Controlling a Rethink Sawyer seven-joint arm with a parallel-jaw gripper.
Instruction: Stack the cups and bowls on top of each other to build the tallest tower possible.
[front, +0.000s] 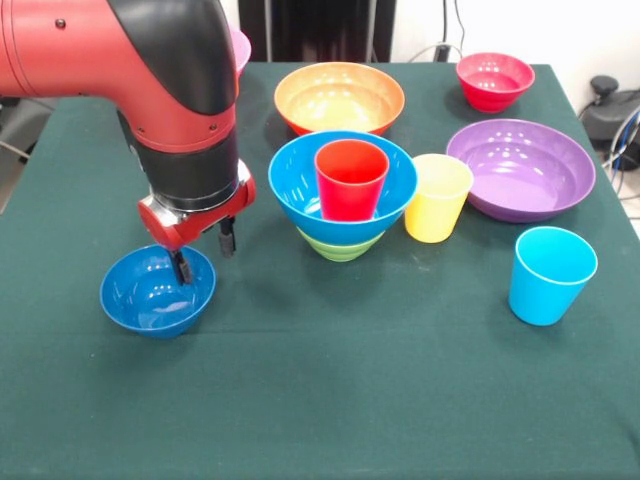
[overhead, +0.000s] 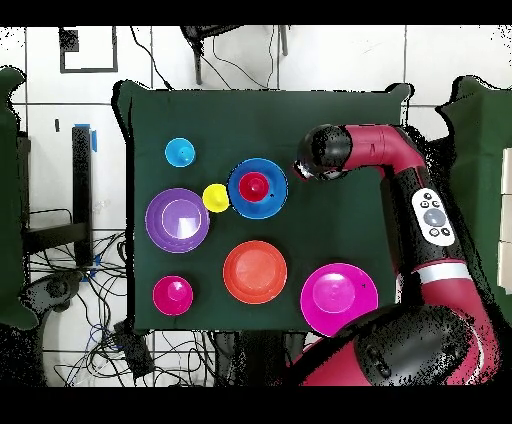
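Three things make the tower mid-desk so far: green bowl, large blue bowl, red cup. The jaws are spread over the rim of the small blue bowl near the front edge. A thin rim pinch could slip and drop it.

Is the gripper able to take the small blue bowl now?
Probably yes. The gripper hangs open at the small blue bowl, one finger inside its far rim, one outside. Nothing stands between them.
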